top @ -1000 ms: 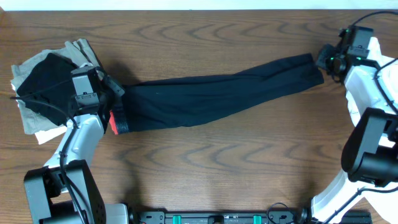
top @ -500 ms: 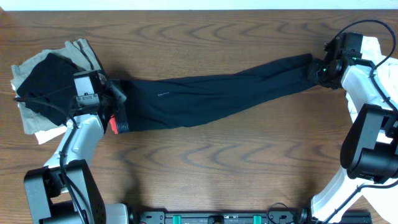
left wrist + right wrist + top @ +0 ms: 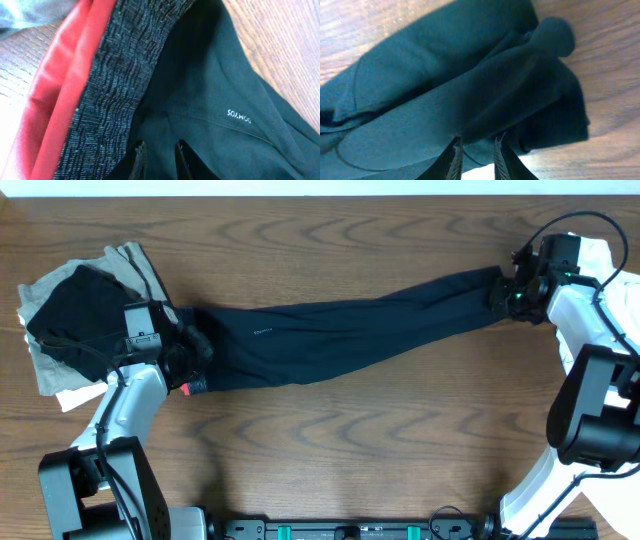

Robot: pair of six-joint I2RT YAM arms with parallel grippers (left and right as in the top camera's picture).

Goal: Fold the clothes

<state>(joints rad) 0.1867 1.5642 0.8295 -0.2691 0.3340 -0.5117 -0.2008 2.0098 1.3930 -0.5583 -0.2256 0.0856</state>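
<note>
Dark navy trousers (image 3: 340, 335) lie stretched across the table from left to right. Their ribbed waistband (image 3: 125, 75) with its red lining (image 3: 60, 90) is at the left end, and the leg ends (image 3: 470, 90) are at the right. My left gripper (image 3: 195, 350) is at the waistband, and in the left wrist view its jaws (image 3: 159, 155) are slightly open above the dark cloth just inside the band. My right gripper (image 3: 503, 292) is at the leg ends, and its jaws (image 3: 475, 150) are slightly open above the bunched cloth there.
A pile of other clothes (image 3: 70, 310), beige, white and black, lies at the far left behind the left arm. Bare wooden table (image 3: 340, 440) runs in front of the trousers. The robot base bar (image 3: 350, 530) is at the near edge.
My left gripper has moved right over the waistband, so less red lining shows. My right gripper has shifted slightly left over the leg ends. The trousers lie much as before.
</note>
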